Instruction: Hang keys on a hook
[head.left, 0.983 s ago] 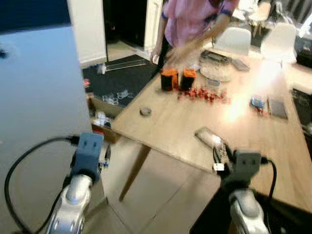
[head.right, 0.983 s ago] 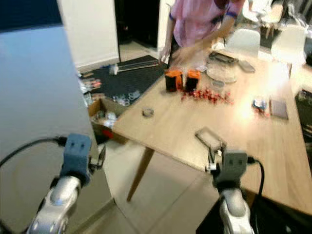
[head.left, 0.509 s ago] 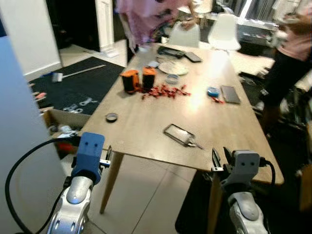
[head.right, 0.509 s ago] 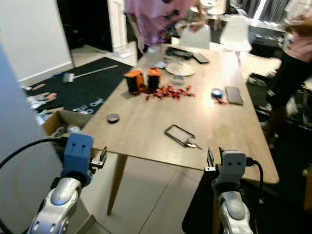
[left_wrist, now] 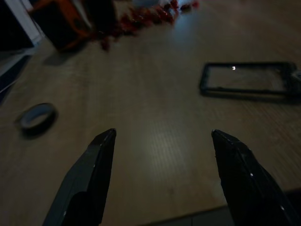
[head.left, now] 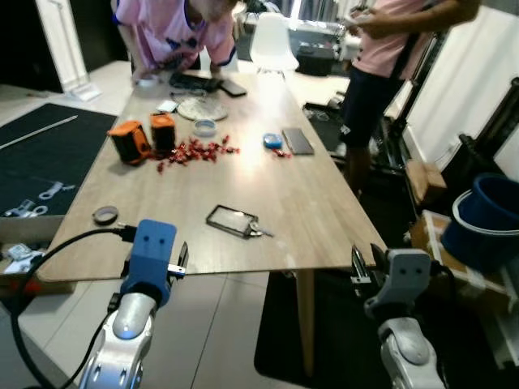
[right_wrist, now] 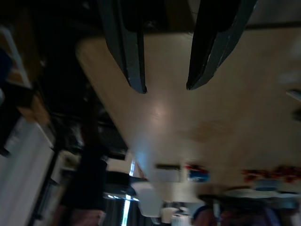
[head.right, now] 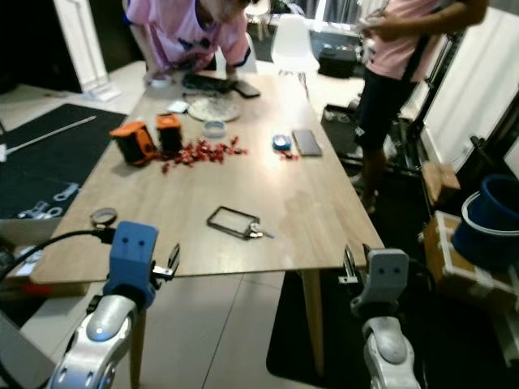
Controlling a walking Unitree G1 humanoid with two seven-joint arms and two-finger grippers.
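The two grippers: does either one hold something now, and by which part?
Nothing is held. The left gripper and the right gripper are both open and empty.

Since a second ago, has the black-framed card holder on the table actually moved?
No. The card holder keeps its spot on the table, near the front edge, the same way off the orange boxes; the camera swung round instead.

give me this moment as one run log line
phase: approach | keys on table beside black-framed case, untouched | left gripper open, over near edge | right gripper open, off table corner | hook: not located
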